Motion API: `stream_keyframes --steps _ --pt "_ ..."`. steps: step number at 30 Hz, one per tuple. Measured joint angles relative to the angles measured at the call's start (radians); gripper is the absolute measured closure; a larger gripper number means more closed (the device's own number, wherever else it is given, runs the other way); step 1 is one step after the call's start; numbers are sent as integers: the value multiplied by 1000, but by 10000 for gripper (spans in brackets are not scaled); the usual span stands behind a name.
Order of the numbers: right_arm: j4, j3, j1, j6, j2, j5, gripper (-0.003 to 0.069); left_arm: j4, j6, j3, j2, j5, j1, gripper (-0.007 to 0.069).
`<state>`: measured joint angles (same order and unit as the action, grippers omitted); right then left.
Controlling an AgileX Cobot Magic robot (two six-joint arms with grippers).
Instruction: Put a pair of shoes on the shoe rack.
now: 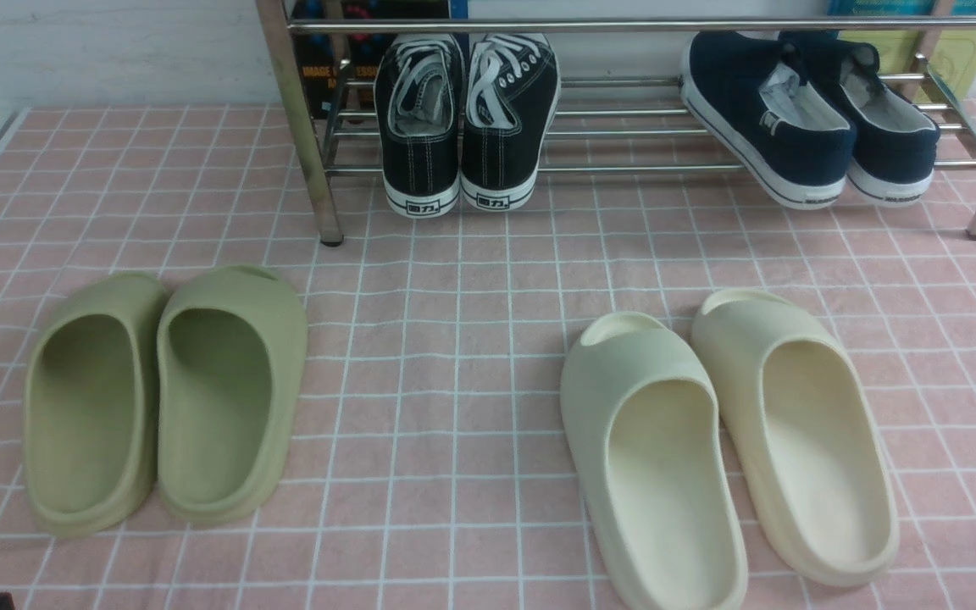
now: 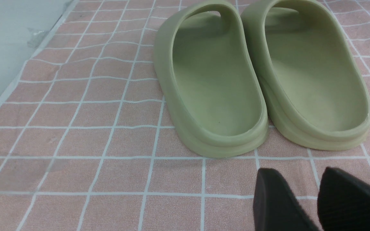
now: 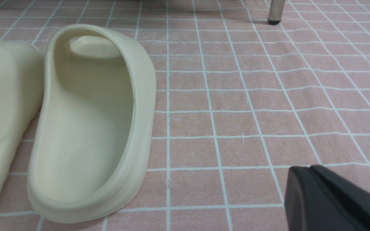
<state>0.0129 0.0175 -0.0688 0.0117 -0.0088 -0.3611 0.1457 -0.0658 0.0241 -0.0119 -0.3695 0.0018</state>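
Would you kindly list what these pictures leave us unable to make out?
- Toes of the navy slip-on shoes: front view, partly hidden behind the rack's top bar.
- Title of the dark book: front view, covered by the rack and the black sneakers.
- Toe end of one cream slide: right wrist view, cut off by the picture edge.
- Right claw: front view, outside the frame.

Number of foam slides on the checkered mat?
4: two green slides at the left; two cream slides toward the right, in front of the shoe rack.
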Motion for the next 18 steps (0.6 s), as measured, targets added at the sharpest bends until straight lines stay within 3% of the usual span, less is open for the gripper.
stream_keyframes --steps 18 --pt "0 0 0 0 0 0 610 0 0 0 0 0 0 385"
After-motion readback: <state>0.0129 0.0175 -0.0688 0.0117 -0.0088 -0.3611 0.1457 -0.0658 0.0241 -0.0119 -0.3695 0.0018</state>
